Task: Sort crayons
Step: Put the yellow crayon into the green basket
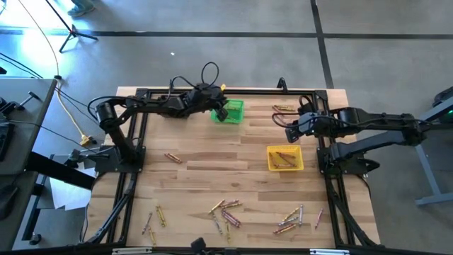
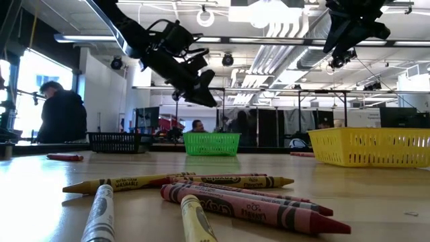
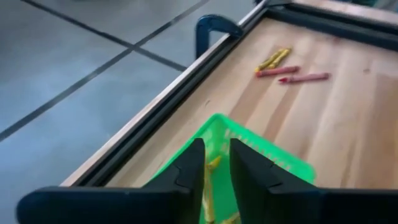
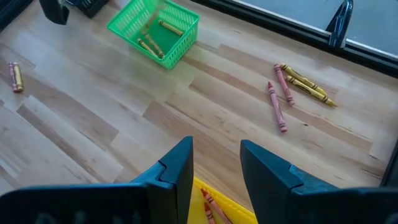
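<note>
Left hand (image 1: 221, 111) hovers above green mesh plastic bin (image 1: 233, 112) at far edge of light wooden table (image 1: 212, 159). Fingers slightly parted, yellow crayon (image 3: 210, 186) showing between them, apparently dropping into bin. Right hand (image 4: 216, 163) spread, empty, above yellow mesh plastic bin (image 1: 285, 159).

Progress: a few yellow sticks lie in green bin, several reddish ones in yellow bin. Most thin wax crayons (image 1: 225, 211) remain scattered on table: near-edge clusters, one far-right group, one mid-left. Sorting looks under half done.

Yellow crayons (image 4: 157, 37) lie inside a green basket (image 4: 186, 28) on the wooden table (image 4: 93, 124), while red and yellow ones sit loose nearby, apart from it.
</note>
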`<action>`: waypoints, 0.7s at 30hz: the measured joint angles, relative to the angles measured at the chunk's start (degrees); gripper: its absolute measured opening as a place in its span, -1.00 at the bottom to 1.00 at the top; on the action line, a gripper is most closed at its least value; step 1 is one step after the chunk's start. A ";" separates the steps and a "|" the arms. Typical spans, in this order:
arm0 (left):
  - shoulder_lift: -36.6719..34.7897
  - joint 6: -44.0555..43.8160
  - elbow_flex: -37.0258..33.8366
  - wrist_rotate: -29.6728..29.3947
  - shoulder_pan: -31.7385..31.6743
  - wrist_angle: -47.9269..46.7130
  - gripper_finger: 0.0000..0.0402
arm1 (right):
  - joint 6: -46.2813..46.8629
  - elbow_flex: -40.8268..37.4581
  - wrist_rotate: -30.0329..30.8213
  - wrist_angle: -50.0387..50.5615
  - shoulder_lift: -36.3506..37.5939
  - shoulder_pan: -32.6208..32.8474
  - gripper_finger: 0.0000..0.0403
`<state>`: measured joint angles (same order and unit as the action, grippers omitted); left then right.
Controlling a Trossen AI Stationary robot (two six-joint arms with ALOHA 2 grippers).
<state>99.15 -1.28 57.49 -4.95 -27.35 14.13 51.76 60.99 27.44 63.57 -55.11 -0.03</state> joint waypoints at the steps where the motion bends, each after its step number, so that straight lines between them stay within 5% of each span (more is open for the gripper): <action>1: 0.00 0.01 0.00 1.01 0.01 0.44 -0.62 | -0.38 0.00 0.00 0.02 0.00 0.00 -0.41; 7: -0.06 -3.89 0.00 4.40 0.88 0.77 -0.47 | -0.83 0.00 -0.03 0.00 0.00 0.00 -0.41; 14: -2.59 -12.13 0.11 29.11 3.69 -13.14 -0.49 | -0.86 0.00 -0.94 0.52 0.00 0.00 -0.41; 21: -6.42 -11.70 0.07 30.49 16.83 -38.63 -0.57 | -3.41 0.00 -2.65 0.57 -0.02 0.02 -0.41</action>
<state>92.74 -12.98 57.56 25.54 -10.53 -24.50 48.35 60.99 24.79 64.14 -55.13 -0.01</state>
